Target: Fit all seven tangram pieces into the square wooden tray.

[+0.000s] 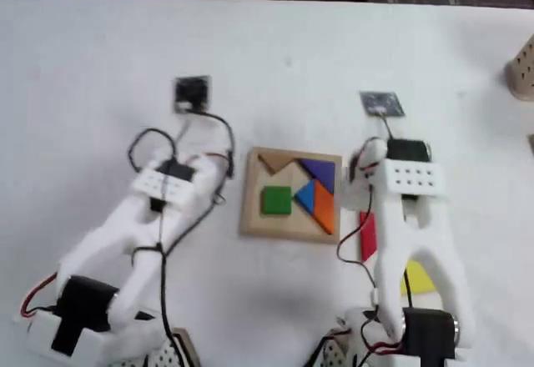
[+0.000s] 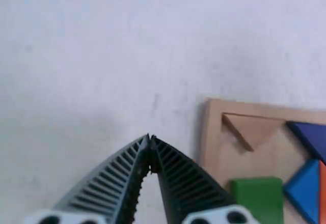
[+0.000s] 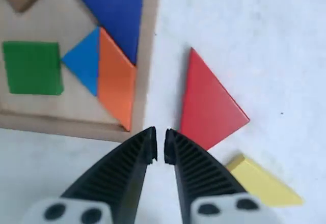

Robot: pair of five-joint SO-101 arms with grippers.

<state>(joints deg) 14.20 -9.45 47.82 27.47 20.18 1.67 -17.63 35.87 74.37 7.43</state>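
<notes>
The square wooden tray [image 1: 249,217] lies mid-table and holds a green square [image 1: 276,200], a tan triangle [image 1: 279,165], a dark blue triangle [image 1: 320,171], a light blue triangle [image 1: 304,196] and an orange parallelogram [image 1: 324,208]. A red triangle [image 1: 367,235] and a yellow piece [image 1: 417,280] lie on the table to the tray's right. My right gripper [image 3: 160,143] hangs shut and empty, only a slit between its tips, between the tray's corner [image 3: 133,130] and the red triangle [image 3: 209,104]. My left gripper [image 2: 150,141] is shut on nothing, over bare table beside the tray's far left corner [image 2: 208,104].
The white table is bare to the left of and beyond the tray. Cables trail from both arms, and two small dark squares [image 1: 192,92] [image 1: 382,103] are mounted on their wrist ends. A perforated wooden object [image 1: 522,71] sits at the far right edge.
</notes>
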